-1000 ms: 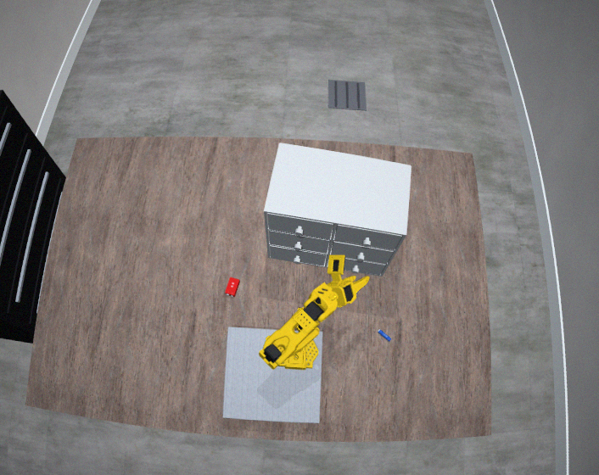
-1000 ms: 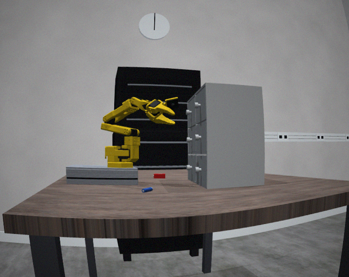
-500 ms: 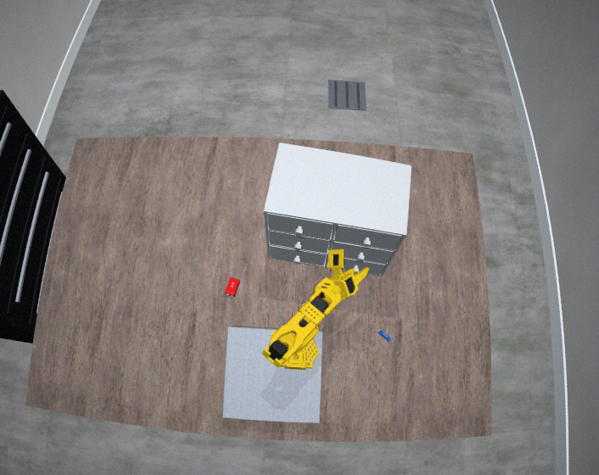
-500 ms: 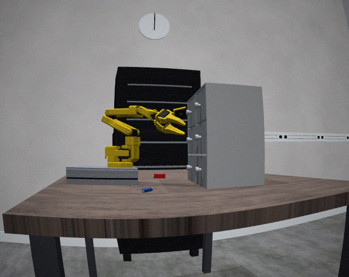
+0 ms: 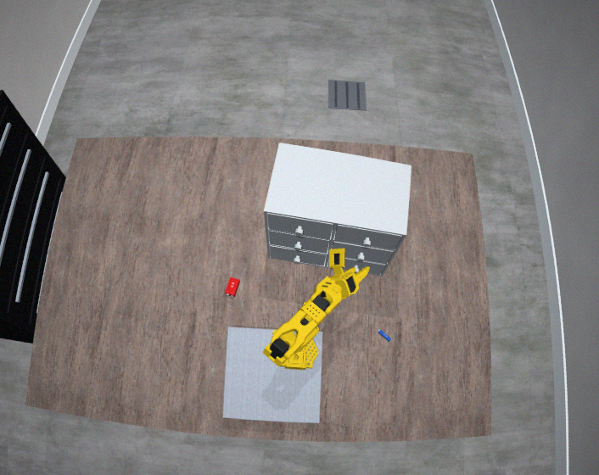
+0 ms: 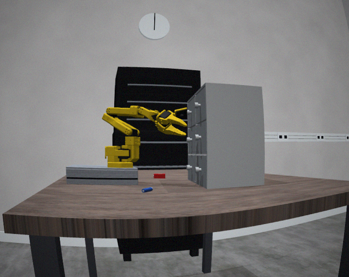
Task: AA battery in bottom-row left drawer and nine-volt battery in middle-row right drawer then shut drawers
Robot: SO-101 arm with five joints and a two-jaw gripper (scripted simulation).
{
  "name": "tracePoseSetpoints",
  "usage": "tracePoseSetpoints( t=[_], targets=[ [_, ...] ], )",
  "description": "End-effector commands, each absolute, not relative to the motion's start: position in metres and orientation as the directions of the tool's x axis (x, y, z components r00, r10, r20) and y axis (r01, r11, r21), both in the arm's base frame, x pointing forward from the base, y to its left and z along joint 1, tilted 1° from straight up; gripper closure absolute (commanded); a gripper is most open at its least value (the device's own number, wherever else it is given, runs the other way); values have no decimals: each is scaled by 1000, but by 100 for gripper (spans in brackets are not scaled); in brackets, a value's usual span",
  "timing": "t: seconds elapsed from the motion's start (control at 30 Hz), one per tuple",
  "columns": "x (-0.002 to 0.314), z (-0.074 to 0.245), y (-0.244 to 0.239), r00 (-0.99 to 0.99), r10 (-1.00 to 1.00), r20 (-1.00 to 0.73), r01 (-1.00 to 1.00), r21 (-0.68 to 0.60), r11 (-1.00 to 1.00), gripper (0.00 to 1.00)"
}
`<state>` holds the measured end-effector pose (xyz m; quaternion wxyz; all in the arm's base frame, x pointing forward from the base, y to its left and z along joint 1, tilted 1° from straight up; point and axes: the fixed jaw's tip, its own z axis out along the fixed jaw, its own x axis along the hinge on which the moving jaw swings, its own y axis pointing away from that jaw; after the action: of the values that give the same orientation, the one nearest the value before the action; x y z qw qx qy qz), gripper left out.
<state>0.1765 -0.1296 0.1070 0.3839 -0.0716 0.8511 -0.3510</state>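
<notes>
The grey chest (image 5: 338,187) stands at the back of the table with all six drawers shut; it also shows in the side view (image 6: 225,135). The red nine-volt battery (image 5: 232,287) (image 6: 159,175) lies on the table to the chest's front left. The blue AA battery (image 5: 384,335) (image 6: 147,189) lies on the table to my arm's right. My gripper (image 5: 353,265) is partly open and empty. It hangs just in front of the right drawer column (image 6: 185,129), a little above the knob of the middle right drawer (image 6: 197,137).
My arm's base stands on a grey plate (image 5: 273,376) at the table's front. A black cabinet (image 5: 13,215) stands off the table to the left. The table's front and right edges are well away from the AA battery.
</notes>
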Motion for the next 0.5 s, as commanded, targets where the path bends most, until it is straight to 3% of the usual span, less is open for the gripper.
tracePoseSetpoints(
  t=[0.0,0.47],
  targets=[
    [178,104,-128,-695,-400,-597,132,-653,746,79],
    [179,102,-126,-692,-405,-597,127,-653,747,79]
  ],
)
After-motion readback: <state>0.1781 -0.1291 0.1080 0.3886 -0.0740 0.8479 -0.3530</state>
